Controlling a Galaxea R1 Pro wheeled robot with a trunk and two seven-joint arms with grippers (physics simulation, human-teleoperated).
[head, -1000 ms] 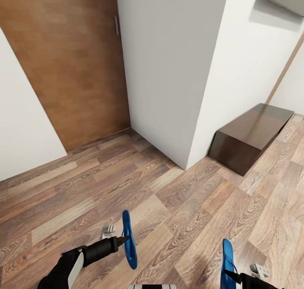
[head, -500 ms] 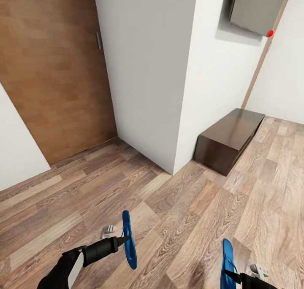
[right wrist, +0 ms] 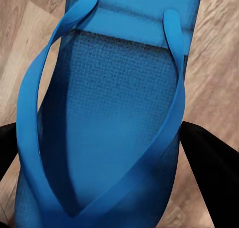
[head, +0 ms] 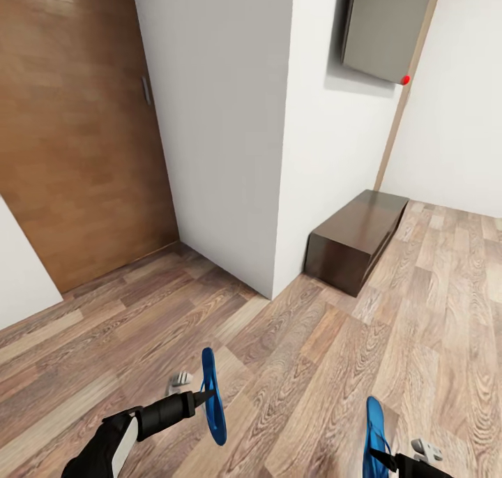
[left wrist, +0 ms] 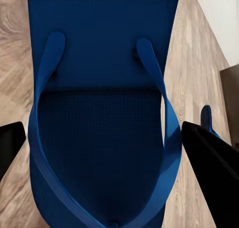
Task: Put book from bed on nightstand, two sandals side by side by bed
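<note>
Both bright blue sandals are off the floor, one in each gripper. My left gripper is shut on one sandal, which stands on edge above the wood floor. In the left wrist view that sandal and its thong straps sit between the black fingers. My right gripper is shut on the other sandal at the lower right; the right wrist view has that sandal between its fingers. The book, the bed and the nightstand are out of view.
A white wall corner juts out straight ahead, with a wooden door to its left. A long plain dark brown floor cabinet lies against the wall at the right. A grey panel hangs above it. Wood-plank floor lies open in front.
The whole picture has shifted: the wall corner and the dark cabinet now sit further left, so the camera has turned. Both grippers still hold their sandals in the same pose.
</note>
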